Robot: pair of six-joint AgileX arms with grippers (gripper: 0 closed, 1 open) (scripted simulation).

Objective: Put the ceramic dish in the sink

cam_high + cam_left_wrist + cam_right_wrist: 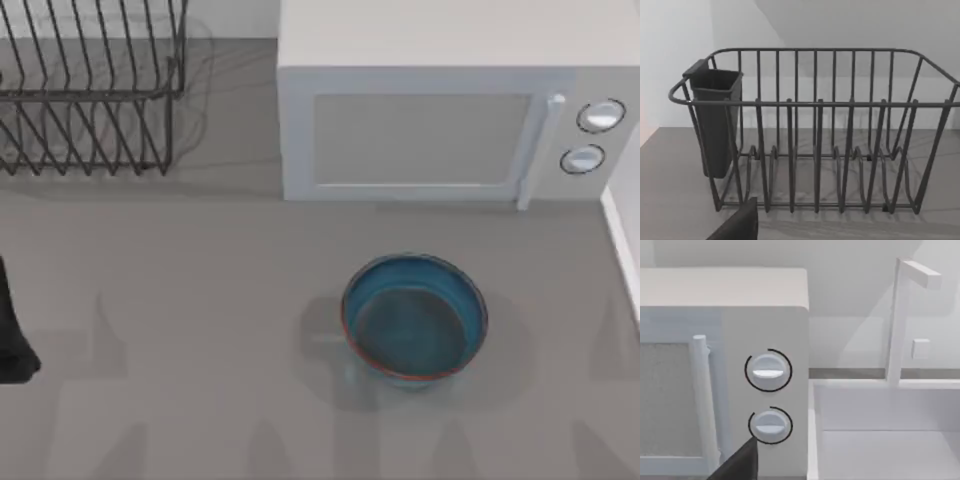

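The ceramic dish is a deep, glossy blue bowl with a thin reddish-brown rim. It stands upright on the grey counter, in front of the microwave and right of the middle. The sink is a white basin to the right of the microwave, and its edge runs along the top view's right side. My left arm is parked at the far left edge, well away from the bowl. A dark part of my left gripper faces the dish rack. A dark part of my right gripper faces the microwave knobs and the sink.
A dark wire dish rack with a cutlery cup stands at the back left. A white faucet rises behind the sink. Open grey counter lies between the rack, the bowl and the front edge.
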